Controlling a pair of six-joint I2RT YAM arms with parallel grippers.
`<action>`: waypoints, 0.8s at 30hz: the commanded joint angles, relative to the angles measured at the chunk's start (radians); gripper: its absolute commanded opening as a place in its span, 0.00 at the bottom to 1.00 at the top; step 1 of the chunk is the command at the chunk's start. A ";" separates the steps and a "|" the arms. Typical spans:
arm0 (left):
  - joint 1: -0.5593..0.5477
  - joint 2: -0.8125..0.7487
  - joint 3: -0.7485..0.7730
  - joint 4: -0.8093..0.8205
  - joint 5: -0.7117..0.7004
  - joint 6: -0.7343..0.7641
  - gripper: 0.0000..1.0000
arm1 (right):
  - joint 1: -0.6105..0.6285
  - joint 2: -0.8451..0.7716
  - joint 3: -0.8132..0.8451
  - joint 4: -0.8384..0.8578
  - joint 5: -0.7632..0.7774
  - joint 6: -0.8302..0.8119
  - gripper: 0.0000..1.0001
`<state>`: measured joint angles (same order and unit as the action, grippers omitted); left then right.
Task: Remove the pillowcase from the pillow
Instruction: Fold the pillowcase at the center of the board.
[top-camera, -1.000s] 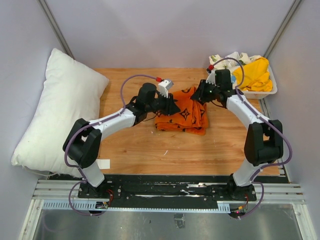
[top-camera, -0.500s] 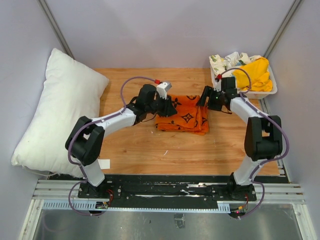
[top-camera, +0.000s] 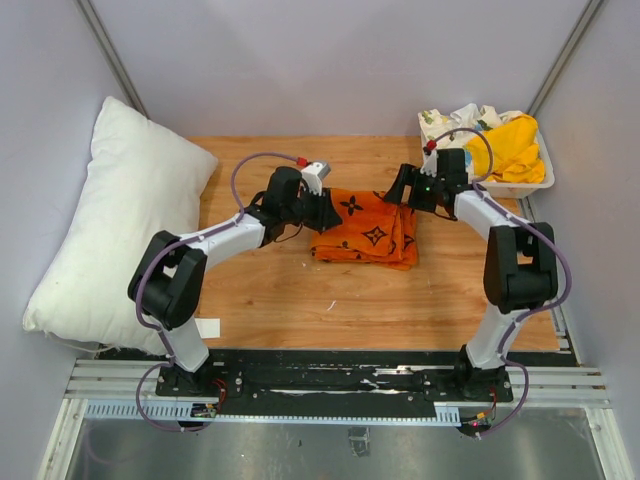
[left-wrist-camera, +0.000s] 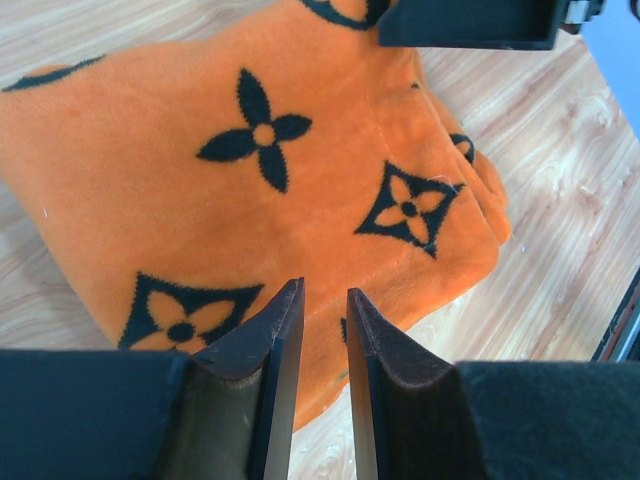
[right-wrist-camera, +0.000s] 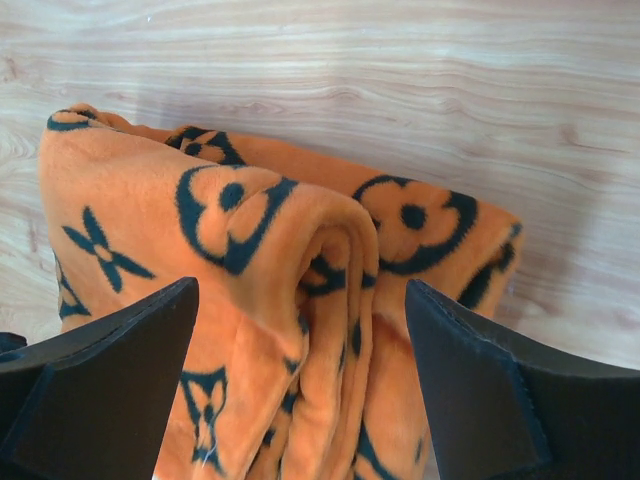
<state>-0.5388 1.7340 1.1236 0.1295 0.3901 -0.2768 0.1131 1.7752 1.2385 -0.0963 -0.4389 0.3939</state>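
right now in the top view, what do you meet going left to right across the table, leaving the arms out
white pillow → orange pillowcase → white bin with a yellow cloth

Place: robot test cell in a lab, a closed, bare enclosure.
Walls: plain pale panels (top-camera: 330, 60) with metal corner struts (top-camera: 110, 50), beyond both grippers.
Mounting: slotted aluminium rail (top-camera: 340, 385) at the arm bases, behind the left gripper (top-camera: 333, 213) and right gripper (top-camera: 398, 186).
Surface: wooden tabletop (top-camera: 280, 290) beneath them.
Supplies: white bin (top-camera: 530, 185) of cloths, just right of the right gripper.
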 joint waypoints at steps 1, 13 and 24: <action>0.004 -0.032 -0.029 0.007 -0.004 0.017 0.29 | -0.001 0.083 0.059 0.078 -0.127 0.002 0.85; 0.013 -0.033 -0.046 0.001 0.003 0.022 0.28 | 0.001 0.070 -0.058 0.230 -0.207 -0.010 0.81; 0.018 -0.042 -0.065 -0.001 0.005 0.028 0.28 | 0.003 0.063 -0.134 0.221 -0.252 0.018 0.77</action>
<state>-0.5312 1.7325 1.0798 0.1246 0.3893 -0.2684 0.1131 1.8706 1.1671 0.1123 -0.6491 0.3962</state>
